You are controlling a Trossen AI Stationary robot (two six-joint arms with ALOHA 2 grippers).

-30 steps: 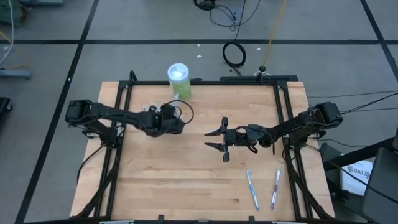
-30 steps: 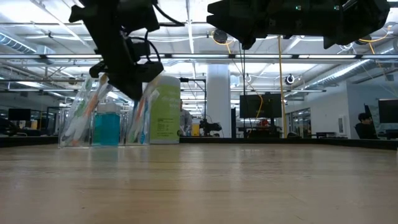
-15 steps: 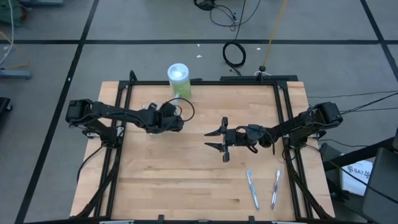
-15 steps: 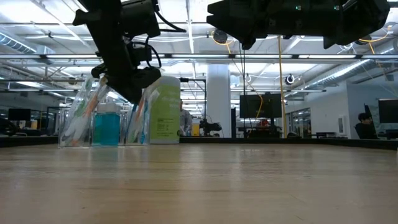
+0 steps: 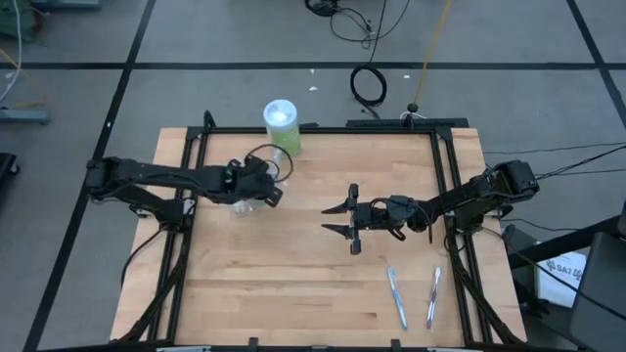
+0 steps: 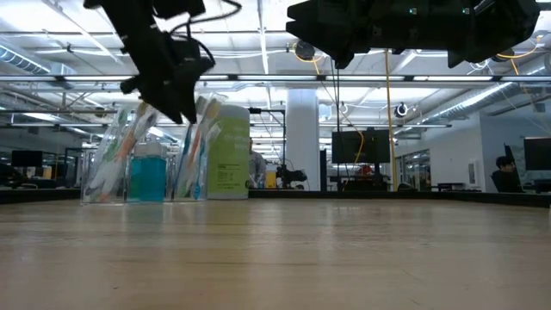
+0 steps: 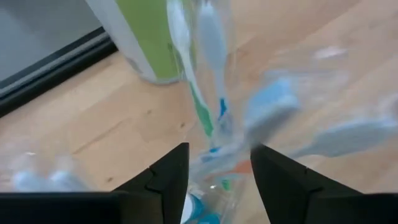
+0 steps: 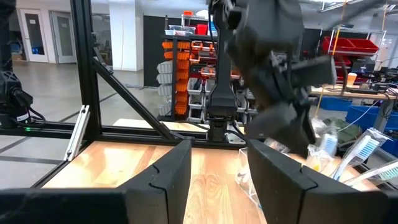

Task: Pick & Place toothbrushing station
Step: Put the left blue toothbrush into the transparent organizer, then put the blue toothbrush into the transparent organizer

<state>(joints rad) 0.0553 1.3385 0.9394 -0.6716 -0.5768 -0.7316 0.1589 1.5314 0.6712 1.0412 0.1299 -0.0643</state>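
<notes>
Left hand [image 5: 266, 189]: open, fingers apart, poised above the clear cup [image 6: 148, 168], gripping nothing.
Clear cup: on the desk [image 5: 293, 284] near its far left, beside the green container [image 5: 282, 125], holding toothbrushes [image 7: 208, 81].
Right hand [image 5: 339, 221]: open, empty, mid-desk, well apart from the cup.
Loose toothbrushes [image 5: 396, 297]: flat near the front right.

grey floor [image 5: 78, 59] crossed by black lines (cables lying loose), ceiling lights [image 6: 258, 26], orange shelving [image 8: 189, 59].
</notes>
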